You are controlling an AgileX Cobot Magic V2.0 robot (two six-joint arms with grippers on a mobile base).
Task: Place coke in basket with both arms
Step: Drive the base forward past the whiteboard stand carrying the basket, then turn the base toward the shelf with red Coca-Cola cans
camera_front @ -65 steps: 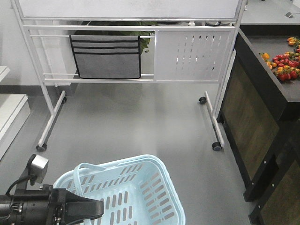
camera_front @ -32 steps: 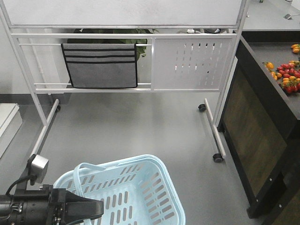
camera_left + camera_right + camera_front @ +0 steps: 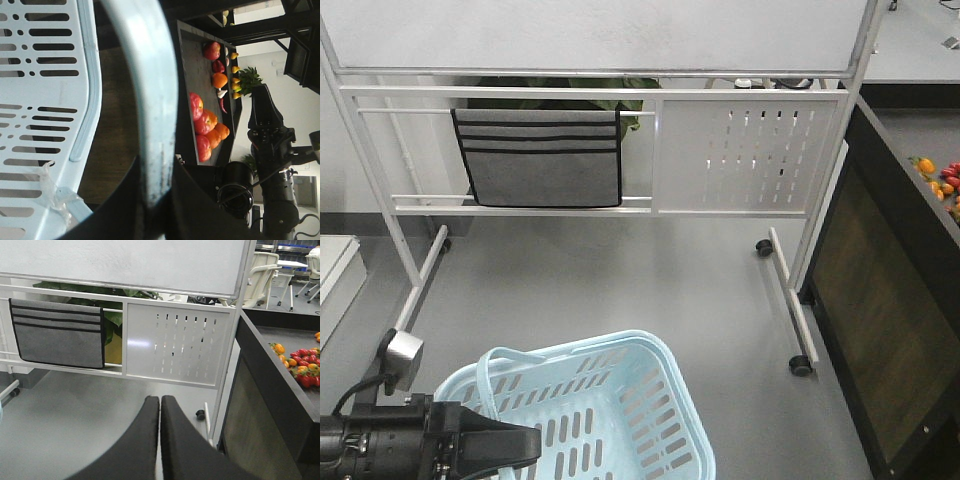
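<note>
- The left hand (image 3: 152,192) is found clamped on one loop handle (image 3: 150,100) of the basket (image 3: 655,365). The basket is held low in front of the robot, and no can is seen in its visible part.
- The right hand (image 3: 160,404) is extended forward and roughly level, with its fingers pressed together and nothing between them.
- The coke is not seen in any view, so its place cannot be stated.
- Judgement: the step in hand is carrying the basket toward the can. The clamp should be held firm and the basket level. The right hand should be opened only once the can is sighted.
- To the right, a dark tabletop (image 3: 290,337) bearing small red and orange fruit (image 3: 302,372) is noted.
- Left of it, a white wheeled stand (image 3: 735,150) carrying a grey pouch (image 3: 540,160) is recorded.
</note>
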